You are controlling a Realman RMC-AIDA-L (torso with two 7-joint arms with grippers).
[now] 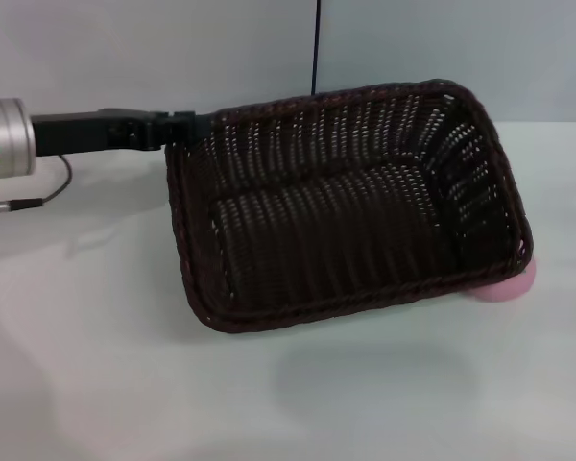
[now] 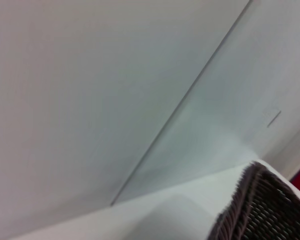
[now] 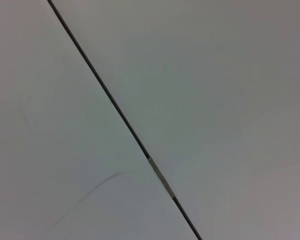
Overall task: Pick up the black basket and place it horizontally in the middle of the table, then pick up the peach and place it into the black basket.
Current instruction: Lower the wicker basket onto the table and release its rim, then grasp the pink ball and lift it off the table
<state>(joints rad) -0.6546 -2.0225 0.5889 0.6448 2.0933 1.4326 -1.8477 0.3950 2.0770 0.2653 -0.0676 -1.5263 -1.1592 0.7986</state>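
Pretty even, soft overhead light in the head view, with the white table (image 1: 125,384) washed out bright and only a faint, fuzzy shadow on it near the black basket (image 1: 346,206). Little light specks glint through the basket's weave, and a green ring glows on the left arm. Left wrist view is soft and blurry, the basket rim out of focus there.

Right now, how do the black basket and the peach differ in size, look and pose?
The black basket is large, dark and open-woven; the peach is small, smooth and pink. The basket is tilted, its rim gripped by the left hand; no hand touches the peach. The basket shows whole; the peach peeks from behind its corner. Both are over the white table.
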